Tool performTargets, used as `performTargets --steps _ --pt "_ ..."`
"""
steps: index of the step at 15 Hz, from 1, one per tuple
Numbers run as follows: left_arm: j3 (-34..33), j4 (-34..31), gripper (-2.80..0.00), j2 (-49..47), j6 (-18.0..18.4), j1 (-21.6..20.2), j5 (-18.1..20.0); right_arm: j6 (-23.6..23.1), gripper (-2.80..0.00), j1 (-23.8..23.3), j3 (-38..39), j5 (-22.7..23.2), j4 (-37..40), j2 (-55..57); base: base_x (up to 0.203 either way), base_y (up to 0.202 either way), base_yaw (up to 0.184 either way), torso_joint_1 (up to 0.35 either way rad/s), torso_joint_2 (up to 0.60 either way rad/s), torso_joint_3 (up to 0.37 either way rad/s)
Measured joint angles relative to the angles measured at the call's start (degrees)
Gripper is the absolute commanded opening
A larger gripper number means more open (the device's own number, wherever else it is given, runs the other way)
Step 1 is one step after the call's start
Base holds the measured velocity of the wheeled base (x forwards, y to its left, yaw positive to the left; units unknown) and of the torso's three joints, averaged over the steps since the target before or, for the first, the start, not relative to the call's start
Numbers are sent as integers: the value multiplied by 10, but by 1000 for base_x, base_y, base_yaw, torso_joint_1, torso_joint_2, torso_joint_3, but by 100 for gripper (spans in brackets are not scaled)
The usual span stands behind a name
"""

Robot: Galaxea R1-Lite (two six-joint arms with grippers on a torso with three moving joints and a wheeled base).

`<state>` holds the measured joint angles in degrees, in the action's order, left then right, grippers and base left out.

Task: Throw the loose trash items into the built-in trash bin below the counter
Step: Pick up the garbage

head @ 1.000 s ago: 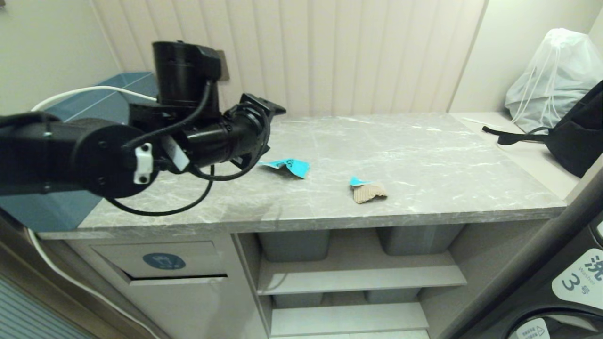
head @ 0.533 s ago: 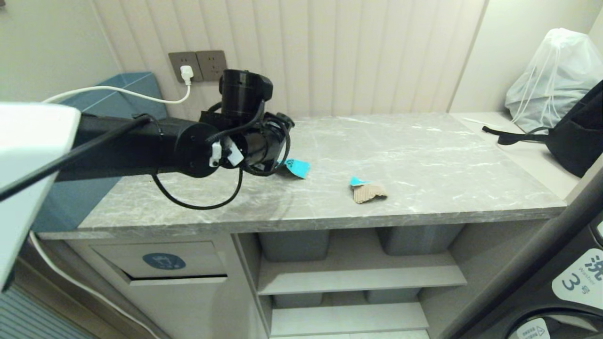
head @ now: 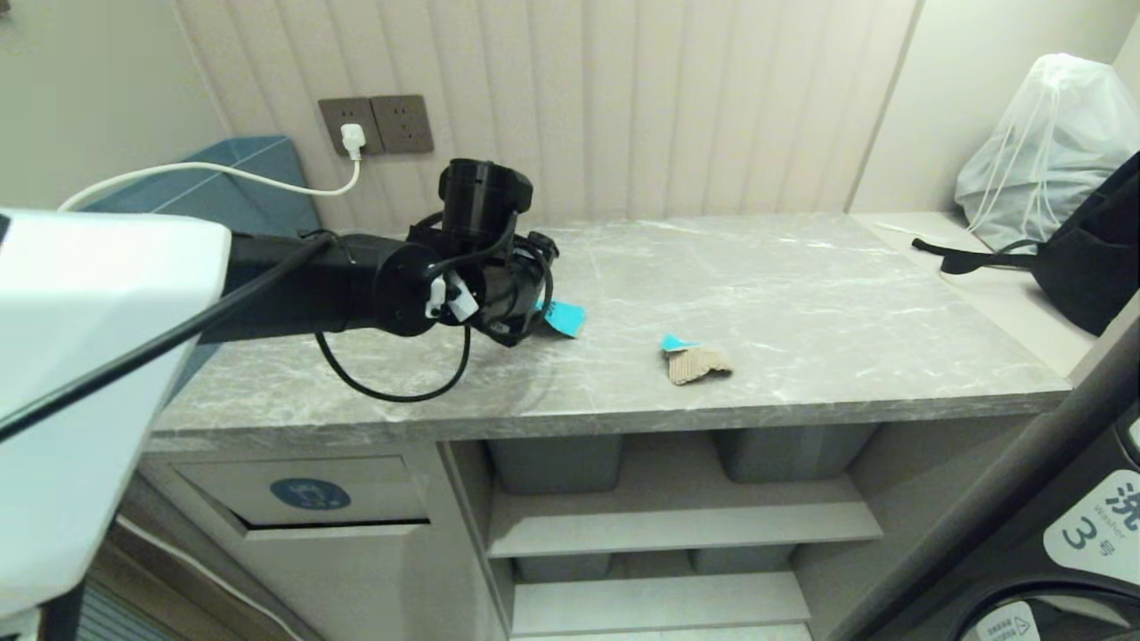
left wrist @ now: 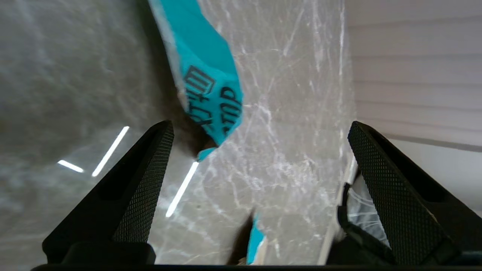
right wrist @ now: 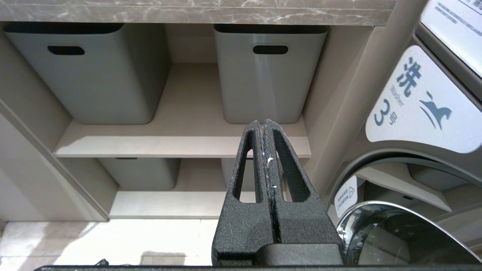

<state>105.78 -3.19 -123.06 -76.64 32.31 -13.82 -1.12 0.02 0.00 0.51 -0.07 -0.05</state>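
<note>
- Our left gripper [left wrist: 260,128] reaches over the grey marble counter [head: 802,294], its two black textured fingers [left wrist: 145,180] spread wide apart with nothing between them.
- Just ahead of its fingertips lies a turquoise paper scrap [left wrist: 211,86] with dark printed lettering; it rests bent on the counter, partly raised, untouched by either finger, nearer one finger than the other.
- In the head view that scrap [head: 563,316] peeks out from behind the gripper's wrist.
- A second scrap [head: 695,359], tan ribbed paper with a turquoise bit, sits beyond the first one, nearer the counter's front edge and apart from the gripper.
- Below the counter, on the arm's side and well under the gripper, we see the built-in trash bin [head: 307,492]: a beige flap with a round dark-blue sticker. We cannot see what is in it.
- Our right gripper [right wrist: 266,131] hangs low in front of the shelves, its fingers pressed together on nothing.
- Ahead of it two grey plastic tubs [right wrist: 263,71] with slot handles stand side by side on the upper shelf, with two more below; their contents are hidden.
- Far beyond the left gripper, at the counter's other end, sit a white drawstring bag [head: 1042,142] and a black bag [head: 1087,258].
</note>
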Motion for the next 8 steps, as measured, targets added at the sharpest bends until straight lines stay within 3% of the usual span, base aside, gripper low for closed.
performTargets --steps 8 --pt "47 22 0 -61 -4 -5 12 0 -280 0 0 0 0 0 0 0 0 0 0 0"
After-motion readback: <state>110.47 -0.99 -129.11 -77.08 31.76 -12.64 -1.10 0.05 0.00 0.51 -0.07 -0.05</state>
